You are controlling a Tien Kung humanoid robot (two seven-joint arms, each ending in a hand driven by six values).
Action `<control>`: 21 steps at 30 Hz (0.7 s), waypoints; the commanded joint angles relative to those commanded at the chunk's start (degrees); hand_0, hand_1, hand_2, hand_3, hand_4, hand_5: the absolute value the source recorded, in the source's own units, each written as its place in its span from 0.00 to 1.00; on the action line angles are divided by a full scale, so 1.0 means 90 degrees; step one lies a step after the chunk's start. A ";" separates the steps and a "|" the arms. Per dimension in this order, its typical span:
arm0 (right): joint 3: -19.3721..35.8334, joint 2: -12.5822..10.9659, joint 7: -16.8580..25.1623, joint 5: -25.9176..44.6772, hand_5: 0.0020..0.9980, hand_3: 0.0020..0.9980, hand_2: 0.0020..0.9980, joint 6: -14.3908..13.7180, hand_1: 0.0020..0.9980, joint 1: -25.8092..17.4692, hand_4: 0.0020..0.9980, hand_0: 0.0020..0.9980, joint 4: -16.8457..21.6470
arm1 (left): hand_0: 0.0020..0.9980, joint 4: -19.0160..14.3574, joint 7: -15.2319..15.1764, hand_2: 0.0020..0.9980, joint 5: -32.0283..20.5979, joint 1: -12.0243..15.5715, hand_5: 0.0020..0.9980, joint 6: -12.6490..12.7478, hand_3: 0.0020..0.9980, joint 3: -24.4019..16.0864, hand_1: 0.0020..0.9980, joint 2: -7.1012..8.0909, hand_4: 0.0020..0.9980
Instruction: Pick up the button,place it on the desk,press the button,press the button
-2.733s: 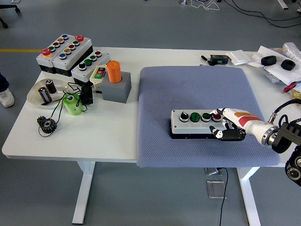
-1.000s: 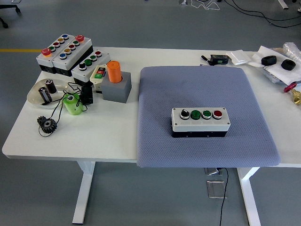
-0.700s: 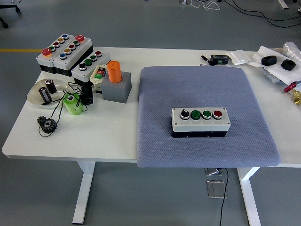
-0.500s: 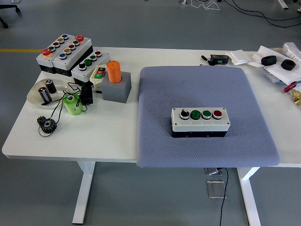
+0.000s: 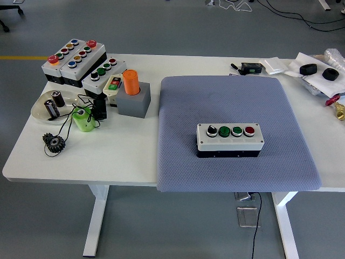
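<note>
Button box [image 5: 230, 140]: on grey mat [image 5: 232, 97], toward table's near-right edge | rigid, likely light plastic; grasp across long sides | hands: neither in view, state unknown.

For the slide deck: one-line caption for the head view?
Four-button control box sits alone on the grey mat, spare button boxes at the table's far left.

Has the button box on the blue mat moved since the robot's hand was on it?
Yes, slightly. The button box now lies square to the near edge of the blue mat; earlier its right end sat lower. It remains at the mat's middle. Neither hand is in view.
</note>
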 joint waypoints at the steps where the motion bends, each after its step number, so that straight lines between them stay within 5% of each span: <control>1: -0.0002 0.0005 -0.0012 0.0017 0.68 0.81 0.84 -0.0002 0.80 0.0004 0.58 0.85 -0.0015 | 0.64 0.0000 0.0000 0.71 0.0003 -0.0001 1.00 0.0001 0.51 -0.0003 0.70 0.0001 0.31; 11: 0.0102 -0.0049 -0.0730 -0.0693 0.67 0.81 0.81 0.0277 0.79 0.0035 0.57 0.85 -0.0163 | 0.64 0.0000 -0.0011 0.71 -0.0060 -0.0031 1.00 0.0003 0.51 0.0036 0.70 0.0010 0.31; 21: 0.0078 -0.0035 -0.0931 -0.1249 0.69 0.81 0.82 0.0641 0.80 0.0064 0.56 0.86 -0.0363 | 0.64 0.0000 -0.0014 0.71 -0.0042 -0.0020 1.00 0.0005 0.52 -0.0008 0.70 0.0000 0.31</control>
